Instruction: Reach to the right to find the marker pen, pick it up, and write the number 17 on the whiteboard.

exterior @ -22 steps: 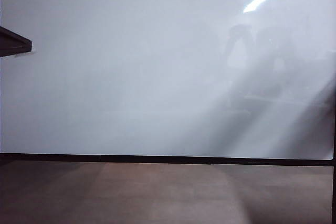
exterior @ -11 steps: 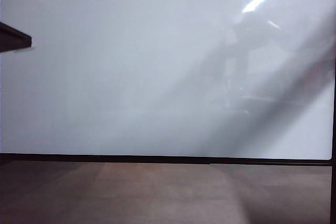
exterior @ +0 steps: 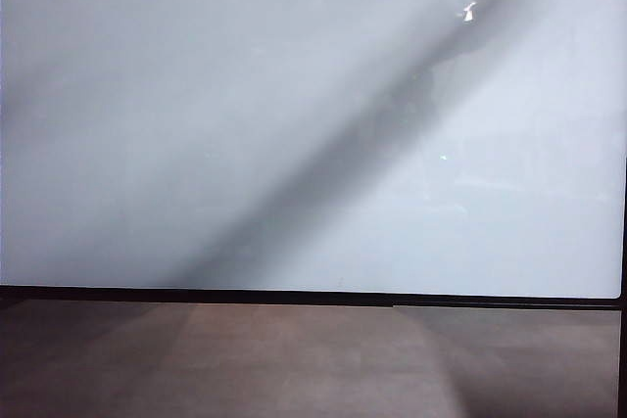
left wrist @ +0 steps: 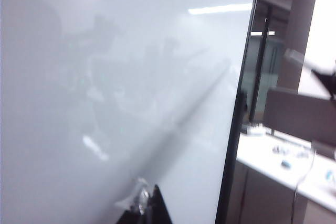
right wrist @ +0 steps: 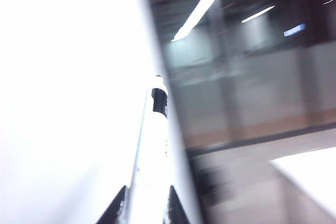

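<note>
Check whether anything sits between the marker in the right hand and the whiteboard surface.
Nothing visible does. The right hand grips the marker pen, tip out beside the whiteboard, whose face is bare and unmarked. The left hand is off to the side.

The whiteboard (exterior: 294,124) is seen nearly frontally by the exterior view, from close, with its lower black frame edge above a brown surface (exterior: 313,359). By the left wrist view the same whiteboard (left wrist: 105,77) is looked at slantwise, along to its side edge, with a room beyond. By the right wrist view its surface (right wrist: 63,77) is grazed very closely, and the picture is blurred. Only the whiteboard is shared by all three views
</note>
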You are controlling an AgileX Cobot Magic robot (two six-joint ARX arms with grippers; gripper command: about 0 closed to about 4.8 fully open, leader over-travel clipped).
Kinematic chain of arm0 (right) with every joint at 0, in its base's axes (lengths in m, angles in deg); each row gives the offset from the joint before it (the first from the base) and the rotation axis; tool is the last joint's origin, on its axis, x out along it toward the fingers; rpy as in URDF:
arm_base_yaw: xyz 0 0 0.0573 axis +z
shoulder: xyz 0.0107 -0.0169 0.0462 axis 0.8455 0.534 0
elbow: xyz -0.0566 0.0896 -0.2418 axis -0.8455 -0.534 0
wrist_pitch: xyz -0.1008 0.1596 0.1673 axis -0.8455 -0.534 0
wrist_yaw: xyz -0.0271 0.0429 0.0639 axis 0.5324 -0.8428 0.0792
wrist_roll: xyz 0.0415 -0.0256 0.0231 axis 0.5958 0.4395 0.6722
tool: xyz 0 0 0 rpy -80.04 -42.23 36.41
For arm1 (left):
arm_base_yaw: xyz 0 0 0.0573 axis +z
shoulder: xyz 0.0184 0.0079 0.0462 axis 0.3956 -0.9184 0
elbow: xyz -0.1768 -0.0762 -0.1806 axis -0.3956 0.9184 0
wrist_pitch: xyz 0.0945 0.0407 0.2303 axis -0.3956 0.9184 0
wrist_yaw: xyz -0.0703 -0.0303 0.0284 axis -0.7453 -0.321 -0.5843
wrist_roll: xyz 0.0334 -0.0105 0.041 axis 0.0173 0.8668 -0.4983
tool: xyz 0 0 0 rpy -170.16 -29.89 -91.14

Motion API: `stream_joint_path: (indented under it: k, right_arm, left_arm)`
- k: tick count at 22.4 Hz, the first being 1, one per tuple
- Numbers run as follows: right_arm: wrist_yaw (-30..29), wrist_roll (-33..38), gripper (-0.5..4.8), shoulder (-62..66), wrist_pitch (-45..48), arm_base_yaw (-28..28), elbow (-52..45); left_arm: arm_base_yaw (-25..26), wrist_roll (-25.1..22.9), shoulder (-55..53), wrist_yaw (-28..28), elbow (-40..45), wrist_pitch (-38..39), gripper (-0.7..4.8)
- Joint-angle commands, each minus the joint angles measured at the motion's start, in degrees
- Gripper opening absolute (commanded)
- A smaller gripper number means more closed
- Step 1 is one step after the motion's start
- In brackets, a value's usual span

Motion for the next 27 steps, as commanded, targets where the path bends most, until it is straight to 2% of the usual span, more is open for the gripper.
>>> stream_joint_path:
  k: [1, 2, 4, 7, 9, 12, 19, 27]
  right_arm:
    - [1.64, 1.77, -0.03, -2.34, -2.6, 11.02, 0.15]
    - [3.82, 1.77, -0.03, -2.12, -2.43, 18.4, 0.22]
    - [8.48, 1.46, -0.03, -0.79, -1.2, 26.38, 0.24]
    - [14.69, -0.42, -0.03, 2.8, 2.69, 35.58, 0.31]
    - [15.5, -0.61, -0.03, 5.88, 4.61, 38.84, 1.09]
    - [15.52, -1.05, -0.02, 11.43, 4.79, 40.92, 4.61]
    - [14.95, -1.07, -0.02, 21.64, 5.14, 43.15, 14.16]
    - [14.82, -1.07, -0.02, 27.56, 6.93, 43.43, 20.28]
  left_arm:
    - [0.2, -0.09, -9.22, 2.64, -12.35, -1.53, -0.05]
    - [0.2, -0.07, -12.55, 6.1, -16.37, -2.71, -0.05]
    - [0.2, -0.09, -14.93, 7.3, -18.69, -4.28, -0.05]
    - [0.2, -0.09, -17.35, 10.54, -20.92, -4.59, -0.05]
    - [0.2, -0.07, -18.56, 12.85, -21.18, -4.61, -0.05]
    - [0.2, -0.09, -19.85, 15.3, -21.18, -3.21, -0.05]
    - [0.17, -0.09, -21.84, 15.12, -21.18, -2.8, -0.05]
    - [0.15, -0.09, -23.56, 6.91, -20.98, -2.78, -0.05]
